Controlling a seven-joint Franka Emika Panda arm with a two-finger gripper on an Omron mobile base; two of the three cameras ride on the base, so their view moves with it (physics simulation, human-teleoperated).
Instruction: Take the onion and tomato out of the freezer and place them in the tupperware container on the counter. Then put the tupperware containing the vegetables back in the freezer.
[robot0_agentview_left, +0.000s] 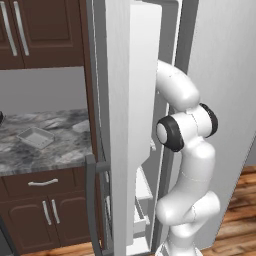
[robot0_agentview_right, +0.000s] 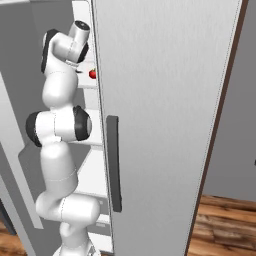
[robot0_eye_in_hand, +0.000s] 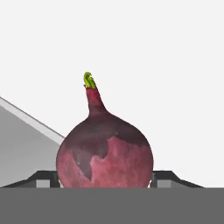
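I have the onion (robot0_eye_in_hand: 105, 151) squarely between my jaws inside the freezer (robot0_agentview_right: 160, 100), a finger (robot0_eye_in_hand: 162, 177) close at each side; I can't tell if they grip it yet. The tomato (robot0_agentview_right: 92, 74) sits on the shelf nearby. The tupperware (robot0_agentview_left: 35, 137) lies far off on the worktop (robot0_agentview_left: 60, 150).

The onion (robot0_eye_in_hand: 105, 153) is showing a matt, dull purple-red papery skin with a patchy, peeling look and a small green stub at its top. The freezer (robot0_agentview_left: 120, 125) is presenting smooth, flat white-to-grey panels with a matt painted finish; its bar handle (robot0_agentview_right: 114, 170) is appearing dark grey and matt. The tomato (robot0_agentview_right: 92, 74) is looking glossy red. The counter (robot0_agentview_left: 55, 145) is displaying polished grey-white marbled stone. The tupperware container (robot0_agentview_left: 35, 137) is appearing as pale translucent plastic. The cabinets (robot0_agentview_left: 42, 30) are showing dark brown wood with silver metal handles.
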